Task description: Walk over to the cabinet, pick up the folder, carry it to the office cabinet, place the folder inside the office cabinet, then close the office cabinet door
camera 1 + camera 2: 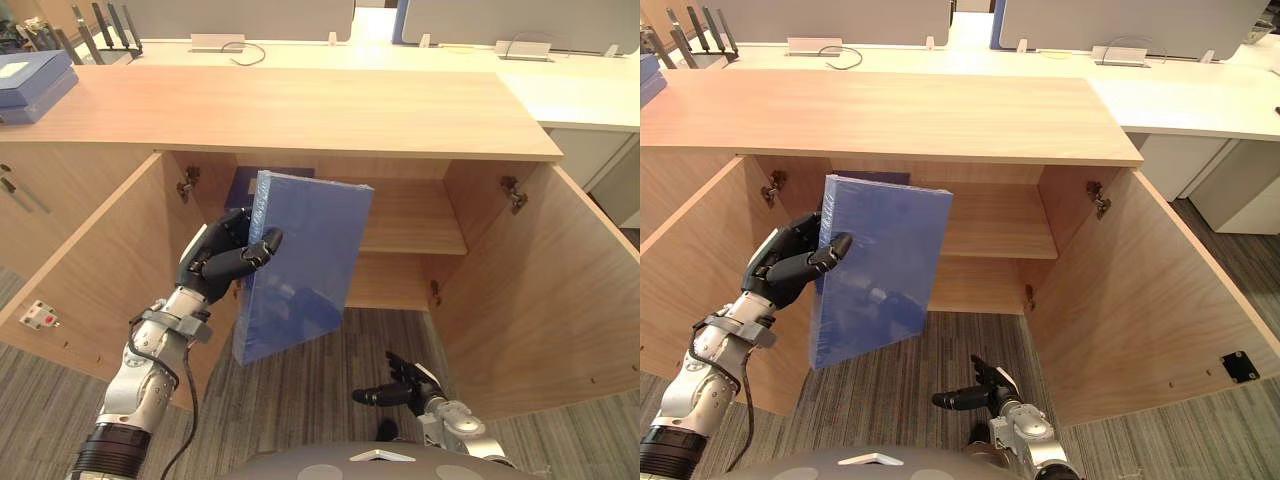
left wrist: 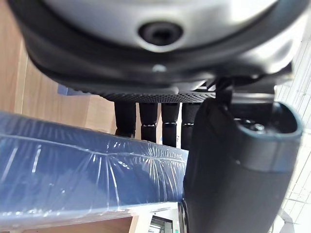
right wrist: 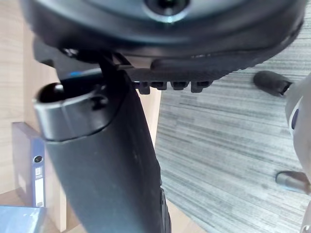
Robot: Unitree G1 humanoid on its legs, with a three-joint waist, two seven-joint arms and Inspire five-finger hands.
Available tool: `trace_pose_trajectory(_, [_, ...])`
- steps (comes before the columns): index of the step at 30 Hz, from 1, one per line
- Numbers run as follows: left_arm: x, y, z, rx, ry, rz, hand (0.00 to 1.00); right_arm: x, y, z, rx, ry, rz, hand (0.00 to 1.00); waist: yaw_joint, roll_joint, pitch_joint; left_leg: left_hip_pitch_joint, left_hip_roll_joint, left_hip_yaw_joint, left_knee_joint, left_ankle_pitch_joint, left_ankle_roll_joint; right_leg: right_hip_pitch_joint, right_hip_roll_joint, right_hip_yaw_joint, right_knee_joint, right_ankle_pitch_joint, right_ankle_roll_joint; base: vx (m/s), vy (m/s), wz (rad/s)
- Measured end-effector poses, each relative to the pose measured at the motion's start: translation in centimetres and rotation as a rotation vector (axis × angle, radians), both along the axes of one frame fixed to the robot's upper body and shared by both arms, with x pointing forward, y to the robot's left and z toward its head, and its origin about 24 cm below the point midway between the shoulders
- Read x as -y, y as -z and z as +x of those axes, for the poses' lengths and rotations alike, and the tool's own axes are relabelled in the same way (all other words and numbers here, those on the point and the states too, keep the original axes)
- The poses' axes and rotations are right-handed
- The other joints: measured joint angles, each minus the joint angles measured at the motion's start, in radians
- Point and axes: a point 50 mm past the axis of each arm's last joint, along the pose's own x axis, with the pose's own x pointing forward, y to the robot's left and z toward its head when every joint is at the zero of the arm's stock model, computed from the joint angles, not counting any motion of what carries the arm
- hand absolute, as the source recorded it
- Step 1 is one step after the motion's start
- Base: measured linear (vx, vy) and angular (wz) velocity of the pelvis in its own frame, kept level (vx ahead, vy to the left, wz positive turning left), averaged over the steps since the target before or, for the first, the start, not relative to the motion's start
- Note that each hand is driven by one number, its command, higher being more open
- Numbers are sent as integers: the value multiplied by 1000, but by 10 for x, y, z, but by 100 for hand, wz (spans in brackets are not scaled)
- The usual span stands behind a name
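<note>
A grey striped carpet (image 1: 300, 385) lies before a low wooden office cabinet (image 1: 300, 110), whose left door (image 1: 90, 270) and right door (image 1: 545, 290) are both swung wide open, with a shelf (image 1: 410, 215) seen inside. White desks (image 1: 450, 60) run behind it. The blue, plastic-wrapped folder (image 1: 305, 260) is held upright and slightly tilted in the left hand (image 1: 215, 262): its edge is clamped between the thumb (image 1: 255, 250) on the near face and the fingers (image 2: 148, 121) curled round the far face. Past those fingertips lies the cabinet's left half, where a darker folder (image 1: 245, 190) stands; the held folder is in front of the opening, not yet inside. A stack of blue folders (image 1: 30, 85) rests on the cabinet top, well beyond the fingers. The right hand (image 1: 405, 385) is kept low over the carpet, its fingers loosely extended and empty.
</note>
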Motion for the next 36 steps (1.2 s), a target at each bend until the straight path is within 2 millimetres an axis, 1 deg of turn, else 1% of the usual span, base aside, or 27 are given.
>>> trace_pose_trajectory(3, [-4, -2, 0, 3, 4, 20, 0, 1, -5, 4, 29, -40, 4, 100, 3, 0, 0, -3, 0, 2, -1, 0, 0, -4, 0, 2, 0, 0, 0, 0, 0, -1])
trace_pose_trajectory(7, [-10, -6, 0, 15, -5, 31, 0, 12, -20, 10, 96, -95, 0, 100, 7, -1, 0, -18, 0, 1, 0, 2, 1, -18, -1, 2, 0, 0, 0, 1, 2, 1])
trace_pose_trajectory(8, [-12, -8, 1, 19, 6, 48, 0, 22, -29, 12, 128, -130, -2, 100, 10, -2, -1, -26, 0, -1, 3, 1, 1, -23, -1, 2, 0, 0, 0, 8, 10, 4])
trace_pose_trajectory(9, [-12, -9, 1, 22, 12, 54, 0, 27, -33, 13, 141, -139, 0, 100, 12, -3, -2, -32, 0, -1, 4, 2, 1, -27, -2, 2, 0, 0, 0, 6, 19, 3])
trace_pose_trajectory(11, [-14, -12, 1, 27, 42, 80, 0, 50, -51, 16, 180, -192, -11, 100, 21, -9, -5, -34, -1, 3, 4, 2, 1, -32, -6, 10, 0, 0, 0, 2, 19, -3])
trace_pose_trajectory(13, [-15, -13, 1, 30, 57, 92, 0, 59, -59, 19, 194, -228, -32, 100, 24, -13, -8, -34, -1, 7, 5, 2, 1, -34, -7, 17, 0, 1, 0, -4, 27, -9])
trace_pose_trajectory(15, [-17, -15, 1, 30, 81, 116, 0, 73, -77, 24, 222, -305, -67, 100, 29, -26, -20, -40, -2, 20, 5, 2, 1, -48, -7, 27, 0, 2, 1, -19, 10, -13])
trace_pose_trajectory(18, [-15, -15, 0, 17, 120, 146, 0, 82, -93, 28, 236, -382, -70, 100, 28, -36, -30, -40, -3, 23, 8, 3, 1, -49, -8, 31, 0, 4, 1, -18, 4, -3])
trace_pose_trajectory(20, [-14, -14, 0, 13, 142, 155, 0, 82, -99, 30, 240, -430, -73, 100, 29, -40, -33, -40, -3, 27, 12, 3, 1, -49, -8, 36, 0, 6, 0, -38, 7, -6])
trace_pose_trajectory(22, [-13, -14, -1, 9, 166, 162, 0, 78, -105, 31, 252, -464, -18, 100, 28, -44, -45, -54, -4, 35, 20, 3, 1, -65, -8, 45, 0, 12, -3, -58, 6, -10])
trace_pose_trajectory(26, [-11, -13, 0, 10, 181, 165, 0, 69, -110, 31, 265, -501, 51, 100, 28, -42, -51, -55, -3, 47, 29, 2, 1, -65, -7, 54, 0, 17, -4, -72, 2, -8])
trace_pose_trajectory(29, [-8, -15, 0, 18, 196, 165, 0, 70, -117, 32, 267, -506, 108, 100, 25, -36, -58, -69, -2, 55, 53, -8, 2, -71, -2, 64, 0, 22, -4, -87, -11, -9])
trace_pose_trajectory(32, [-1, -16, 0, 29, 235, 162, 0, 70, -127, 36, 280, -499, 172, 100, 27, -27, -72, -87, 5, 73, 77, -22, -1, -83, 2, 78, 0, 20, -5, -79, -2, -13])
trace_pose_trajectory(35, [11, -14, -1, 34, 290, 145, 0, 66, -134, 40, 300, -458, 269, 100, 10, -11, -82, -91, 12, 76, 89, -26, -5, -84, 5, 78, 0, 20, -6, -44, 10, -3])
trace_pose_trajectory(36, [12, -14, -1, 34, 295, 143, 0, 65, -135, 42, 303, -455, 281, 100, 7, -8, -84, -93, 14, 76, 91, -27, -5, -84, 5, 78, 0, 19, -6, 0, 0, 0])
